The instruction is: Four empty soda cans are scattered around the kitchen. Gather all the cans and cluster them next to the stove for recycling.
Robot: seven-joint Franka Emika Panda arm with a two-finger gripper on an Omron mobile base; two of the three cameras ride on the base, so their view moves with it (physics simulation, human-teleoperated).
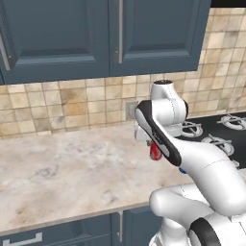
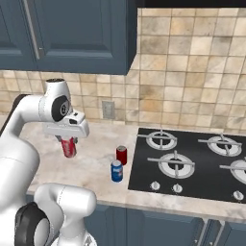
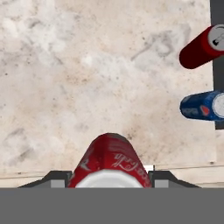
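**Red can in the jaws, above the counter**

Gripper (image 2: pixel 68 142) is clamped narrow on a red can (image 2: pixel 69 147), upright, fingers on either side of it. It hangs over the marble countertop (image 1: pixel 72 168); can't tell from here whether the can's base touches the top or sits just above it. In the left base view the arm covers only a little of it, most of the red can (image 1: pixel 154 151) shows.

Two more cans stand upright on the counter, just beside the stove (image 2: pixel 192 163) at its left edge: another red can (image 2: pixel 121 154) further back, a blue can (image 2: pixel 116 171) nearer the front edge, close together but apart. Held can is well to the left of those two. Hand cam looks down on it w/ the pair at upper right.

Backsplash is tan tile (image 2: pixel 192 72), dark blue cabinets (image 1: pixel 96 33) overhead.
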